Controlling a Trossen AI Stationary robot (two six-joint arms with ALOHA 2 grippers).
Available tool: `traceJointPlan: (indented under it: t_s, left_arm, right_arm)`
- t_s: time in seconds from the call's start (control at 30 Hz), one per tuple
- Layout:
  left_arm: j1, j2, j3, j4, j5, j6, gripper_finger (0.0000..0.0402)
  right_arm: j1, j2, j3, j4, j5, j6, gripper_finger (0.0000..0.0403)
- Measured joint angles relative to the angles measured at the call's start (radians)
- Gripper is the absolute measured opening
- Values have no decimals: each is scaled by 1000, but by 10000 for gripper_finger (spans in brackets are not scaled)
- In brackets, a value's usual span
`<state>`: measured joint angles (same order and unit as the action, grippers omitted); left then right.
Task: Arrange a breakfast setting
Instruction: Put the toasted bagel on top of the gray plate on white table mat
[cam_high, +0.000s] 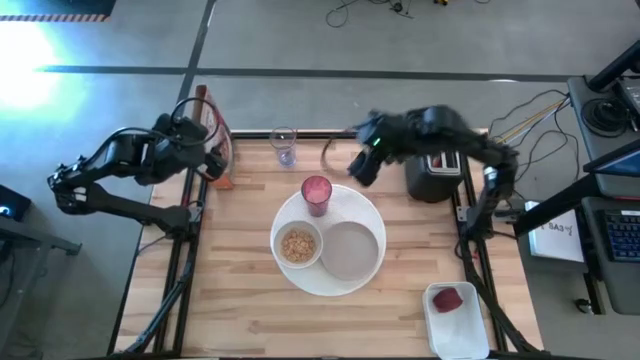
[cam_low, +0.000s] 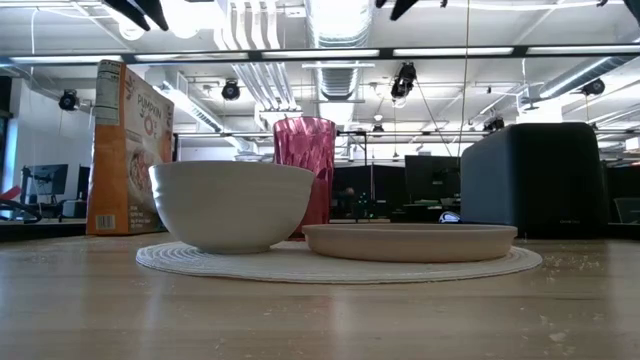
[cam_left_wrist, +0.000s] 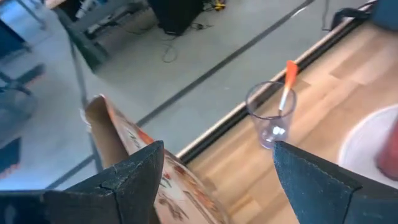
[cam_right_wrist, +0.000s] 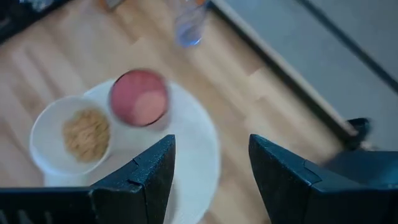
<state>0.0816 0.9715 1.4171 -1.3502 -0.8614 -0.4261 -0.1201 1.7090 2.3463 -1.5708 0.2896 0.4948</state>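
From above, the round white placemat (cam_high: 300, 283) lies mid-tabletop (cam_high: 240, 310); on it sit a white bowl (cam_high: 298, 245) of cereal, a grey plate (cam_high: 352, 249) just beside it, and a pink-red tumbler (cam_high: 316, 194) at the mat's far edge; a clear glass (cam_high: 284, 146) stands near the far edge of the tabletop; a cereal box (cam_high: 215, 135) stands at the left side with the left tool (cam_high: 208, 152) beside it; the right tool (cam_high: 362, 165) hangs above the tabletop near the toaster (cam_high: 437, 172); a white tub (cam_high: 457, 318) at the near right holds a red fruit (cam_high: 449, 298).

At tabletop level, the bowl (cam_low: 231, 205) and plate (cam_low: 410, 241) rest on the mat (cam_low: 340, 264), the tumbler (cam_low: 305, 165) behind them.

Left wrist: the left tool (cam_left_wrist: 217, 174) stands open and empty over the box (cam_left_wrist: 140, 165); the glass (cam_left_wrist: 272, 115) holds an orange-tipped utensil (cam_left_wrist: 287, 87).

Right wrist: the right tool (cam_right_wrist: 211, 168) stands open, empty, above the mat (cam_right_wrist: 193, 149), tumbler (cam_right_wrist: 139, 98) and bowl (cam_right_wrist: 71, 135).
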Motion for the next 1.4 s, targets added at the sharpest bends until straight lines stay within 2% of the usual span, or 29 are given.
traceJointPlan:
  t_s: [0.13,0.3,0.47,0.6,0.8,0.93,1.23,1.4]
  left_arm:
    - [-47,-46,-60,4,11,-63,283]
    - [-135,-121,-197,39,10,-132,283]
    - [-241,-206,-354,198,9,-134,283]
    - [-329,-259,-453,349,9,-131,283]
    - [-450,-291,-529,476,8,-129,283]
    - [-500,-287,-563,548,-16,-91,283]
    - [-522,-267,-641,635,-66,-80,283]
    - [-522,-268,-653,644,-91,-97,283]
  right_arm:
    - [-78,-59,0,-1,2,-44,194]
    - [-138,-88,-17,-1,2,-88,194]
    - [-170,-120,-86,0,26,-155,194]
    - [-207,-182,-187,0,77,-119,194]
    - [-233,-342,-415,27,80,-80,194]
    - [-217,-462,-613,149,78,-79,194]
    - [-192,-727,-1097,444,78,14,194]
    - [-192,-818,-1259,544,78,170,194]
